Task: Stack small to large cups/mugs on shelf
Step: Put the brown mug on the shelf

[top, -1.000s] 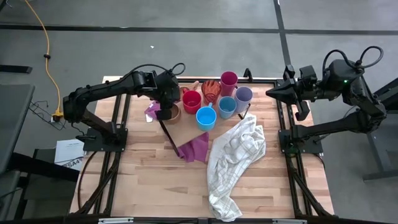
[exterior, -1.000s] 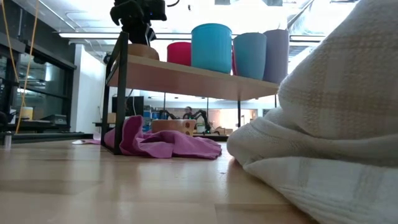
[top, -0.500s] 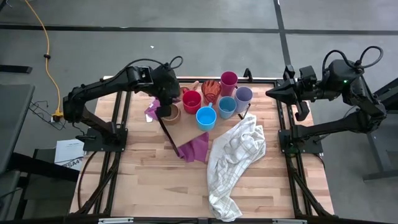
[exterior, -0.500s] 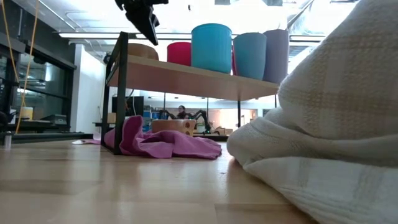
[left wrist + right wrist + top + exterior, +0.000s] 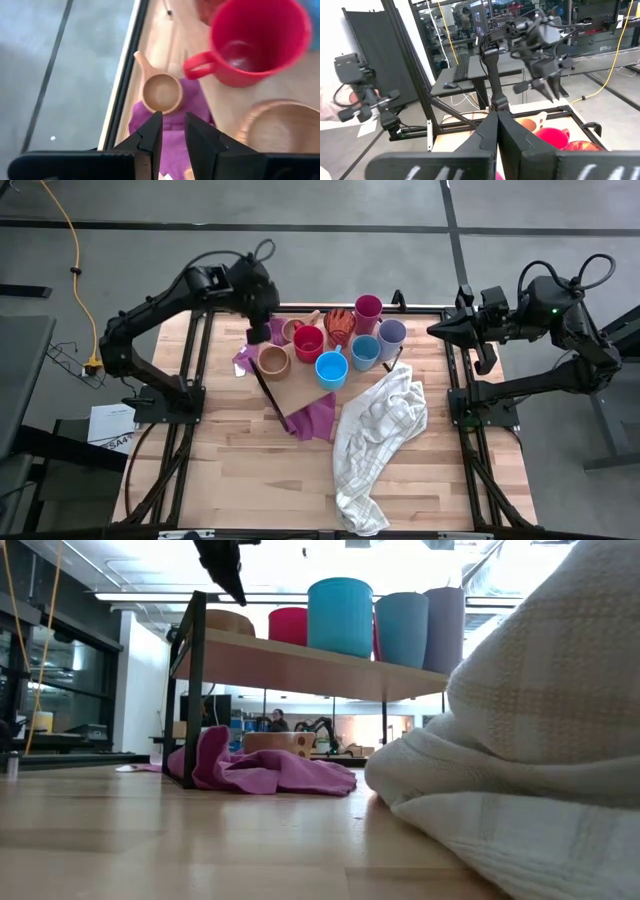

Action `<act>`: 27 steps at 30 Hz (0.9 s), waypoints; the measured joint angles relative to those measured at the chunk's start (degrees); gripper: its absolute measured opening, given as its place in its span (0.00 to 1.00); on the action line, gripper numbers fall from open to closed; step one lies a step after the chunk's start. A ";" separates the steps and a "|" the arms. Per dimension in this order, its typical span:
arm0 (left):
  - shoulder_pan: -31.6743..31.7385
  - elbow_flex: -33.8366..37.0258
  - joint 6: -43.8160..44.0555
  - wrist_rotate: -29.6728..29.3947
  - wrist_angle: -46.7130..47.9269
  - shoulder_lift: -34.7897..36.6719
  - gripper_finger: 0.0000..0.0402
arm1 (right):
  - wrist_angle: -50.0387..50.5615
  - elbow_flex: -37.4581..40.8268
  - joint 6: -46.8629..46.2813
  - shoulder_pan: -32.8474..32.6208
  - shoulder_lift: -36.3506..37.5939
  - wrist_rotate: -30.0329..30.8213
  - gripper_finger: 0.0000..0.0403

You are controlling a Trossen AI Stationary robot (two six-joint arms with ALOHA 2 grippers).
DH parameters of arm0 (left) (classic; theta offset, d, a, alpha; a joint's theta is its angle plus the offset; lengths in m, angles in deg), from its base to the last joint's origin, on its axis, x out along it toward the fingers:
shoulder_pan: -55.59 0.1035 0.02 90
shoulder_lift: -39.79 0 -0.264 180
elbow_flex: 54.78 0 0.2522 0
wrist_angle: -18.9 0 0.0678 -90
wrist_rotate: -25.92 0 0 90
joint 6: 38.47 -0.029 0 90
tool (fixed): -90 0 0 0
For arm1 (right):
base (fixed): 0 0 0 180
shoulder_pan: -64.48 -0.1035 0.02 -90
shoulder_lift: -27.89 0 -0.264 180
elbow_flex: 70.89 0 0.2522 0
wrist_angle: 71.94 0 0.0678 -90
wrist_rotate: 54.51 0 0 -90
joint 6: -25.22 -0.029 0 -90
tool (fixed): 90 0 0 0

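The shelf [image 5: 300,388] carries a wide tan cup [image 5: 274,362], a red mug [image 5: 308,343], two blue cups [image 5: 331,369] [image 5: 365,352] and a lavender tumbler [image 5: 391,333], all standing on their bases. A magenta tumbler [image 5: 368,308] and an orange cup [image 5: 340,325] stand at the far side. A small tan handled cup [image 5: 161,92] rests on purple cloth [image 5: 170,122] beside the shelf's far left. My left gripper [image 5: 173,131] hangs open and empty above that cup, higher than the shelf [image 5: 280,662]. My right gripper [image 5: 497,122] is shut, raised at the table's right edge.
A white checked towel [image 5: 378,430] lies heaped over the table's middle and right, filling the right of the low view [image 5: 540,750]. More purple cloth [image 5: 312,418] spills out near the shelf's front. Bare wood [image 5: 220,460] lies near and left.
My left gripper has risen from just over the wide tan cup at the shelf's left end and gone toward the table's far edge, above the small tan handled cup. The wide tan cup stays standing on the shelf.
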 joint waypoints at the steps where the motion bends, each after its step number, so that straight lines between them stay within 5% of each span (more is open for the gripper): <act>1: 1.42 -0.02 0.04 0.99 -0.38 0.00 0.17 | 0.00 0.00 0.00 0.00 -0.02 0.02 0.00; 7: 8.31 -0.04 0.07 5.81 -4.86 0.00 0.17 | -0.95 0.00 0.93 0.12 -0.04 0.62 0.00; 14: 13.29 -0.07 -1.36 10.18 -5.98 -2.30 0.17 | -2.33 0.00 3.31 2.60 -1.22 9.53 0.00; 27: 20.43 -0.04 -9.96 16.99 -7.41 -10.33 0.17 | -12.76 0.00 4.61 12.73 -7.24 9.45 0.00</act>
